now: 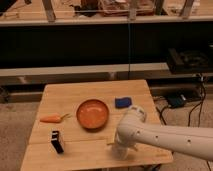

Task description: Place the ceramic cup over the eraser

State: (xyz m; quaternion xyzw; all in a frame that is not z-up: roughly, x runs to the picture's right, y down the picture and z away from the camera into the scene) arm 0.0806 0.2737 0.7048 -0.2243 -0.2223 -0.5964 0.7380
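Note:
A small black box, upright with a white patch near its top, stands at the wooden table's front left. The eraser (123, 102), a flat dark-blue block, lies to the right of the orange dish (92, 113). My gripper (120, 151), at the end of the white arm, points down at the table's front edge, right of centre. It is well right of the black box and in front of the eraser, touching neither. A greyish cup shows between its open fingers.
A carrot (52, 118) lies at the table's left, beside the dish. The wooden table (75, 95) is small. Dark shelving stands behind it, and cables and a box (176, 100) lie on the floor to the right.

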